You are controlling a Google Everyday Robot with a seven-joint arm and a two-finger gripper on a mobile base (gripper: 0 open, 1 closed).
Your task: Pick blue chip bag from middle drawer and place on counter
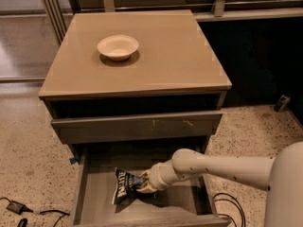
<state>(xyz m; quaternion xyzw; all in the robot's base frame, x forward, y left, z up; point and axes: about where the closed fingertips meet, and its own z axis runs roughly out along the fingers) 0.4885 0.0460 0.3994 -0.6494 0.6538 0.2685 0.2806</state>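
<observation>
The blue chip bag (123,185), dark navy with white lettering, lies in the open middle drawer (97,202), on its grey floor left of centre. My gripper (142,183) reaches in from the right on a white arm and sits at the bag's right end, touching it. The tan counter (165,56) tops the grey cabinet above the drawer.
A cream round bowl (118,47) stands on the counter's back left. A closed grey drawer front (137,126) with pale scratches overhangs the open drawer. Black cables (19,209) lie on the speckled floor at lower left, another cable (229,205) at the right.
</observation>
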